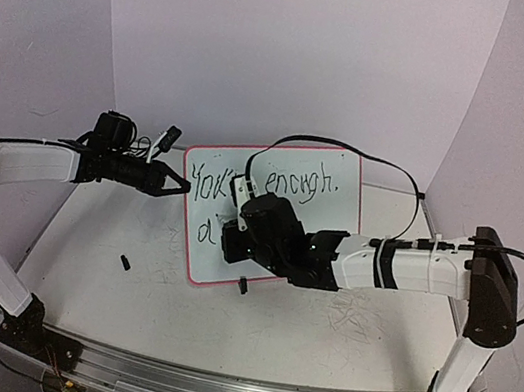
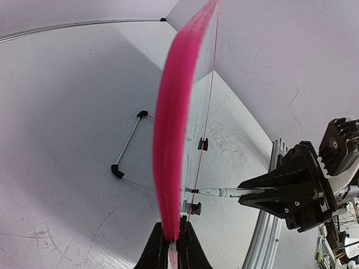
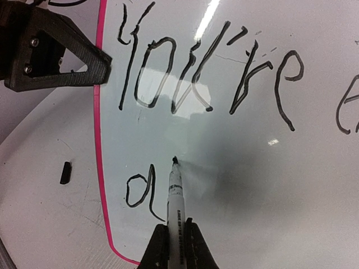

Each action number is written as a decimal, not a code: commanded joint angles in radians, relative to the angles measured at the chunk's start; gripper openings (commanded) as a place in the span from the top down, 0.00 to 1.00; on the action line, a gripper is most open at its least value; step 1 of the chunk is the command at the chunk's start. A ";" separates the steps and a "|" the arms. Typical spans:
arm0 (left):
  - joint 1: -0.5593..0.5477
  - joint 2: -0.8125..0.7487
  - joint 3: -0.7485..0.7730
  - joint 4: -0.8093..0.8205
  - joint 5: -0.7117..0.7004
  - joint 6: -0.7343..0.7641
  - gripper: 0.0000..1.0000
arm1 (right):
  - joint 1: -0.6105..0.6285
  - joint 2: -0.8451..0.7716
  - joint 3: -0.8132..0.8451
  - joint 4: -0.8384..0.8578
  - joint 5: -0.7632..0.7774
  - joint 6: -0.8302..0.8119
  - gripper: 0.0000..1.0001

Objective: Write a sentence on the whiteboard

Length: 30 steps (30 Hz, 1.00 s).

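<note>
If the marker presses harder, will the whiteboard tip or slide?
Probably light and tippy: only a thin wire stand props the whiteboard. Likely steadier since the left claw pinches its rim. Its glossy face looks slippery for the marker.

1. The whiteboard (image 3: 252, 185) is glossy white, edged by a thin pink-red rim that shows hot pink in the left wrist view.
2. The sentence (image 3: 196, 73) is in black strokes of uneven thickness.
3. The marker (image 3: 175, 207) has a white barrel with small black print and a black tip.
4. The right fingers (image 3: 193, 249), bottom centre, and the left fingers (image 3: 56, 53), upper left, are matte black.
5. The worktop (image 3: 50, 224) is white with faint grey scuffs; the small piece (image 3: 65, 172) at lower left is black.
</note>
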 commanded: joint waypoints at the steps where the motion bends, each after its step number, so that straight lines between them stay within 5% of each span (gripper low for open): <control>1: -0.018 -0.011 0.028 0.002 0.007 0.038 1.00 | 0.001 -0.004 -0.014 -0.019 -0.005 0.031 1.00; 20: -0.018 -0.009 0.028 0.000 0.007 0.039 1.00 | 0.016 -0.147 -0.147 -0.009 0.025 0.080 1.00; 30: -0.019 -0.008 0.027 0.000 0.001 0.040 1.00 | 0.013 -0.097 -0.084 0.012 -0.032 0.035 1.00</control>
